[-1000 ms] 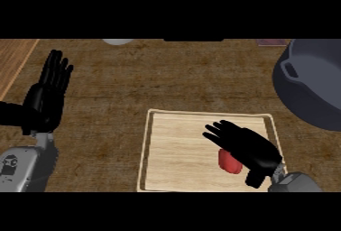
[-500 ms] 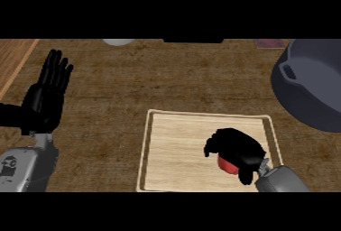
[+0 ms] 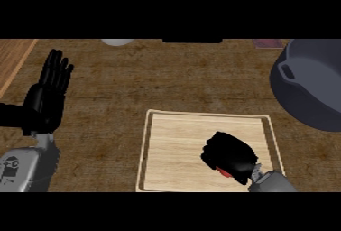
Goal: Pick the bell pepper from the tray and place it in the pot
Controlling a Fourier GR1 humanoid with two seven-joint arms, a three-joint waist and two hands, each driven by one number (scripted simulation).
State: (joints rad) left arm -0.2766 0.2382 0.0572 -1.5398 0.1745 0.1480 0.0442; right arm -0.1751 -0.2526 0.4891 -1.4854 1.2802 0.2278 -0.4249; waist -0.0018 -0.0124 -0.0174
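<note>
A sliver of red bell pepper (image 3: 222,171) shows under the right robot hand (image 3: 230,154), whose fingers curl around it over the wooden tray (image 3: 174,149). The grey pot (image 3: 311,85) sits beyond the tray's right corner, bare tabletop (image 3: 166,85) between. Left robot hand (image 3: 47,97) rests open at the left edge.

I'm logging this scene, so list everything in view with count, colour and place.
tray: one, light wood, on the counter right of centre
bell pepper: one, red, over the tray, mostly hidden inside the right hand
pot: one, dark grey, right edge, cut off by the view
pale round object: one, whitish, top edge, too cropped to name
counter: one, brown wood
left hand: black, open and resting, left edge
right hand: black, fingers curled round the bell pepper
</note>
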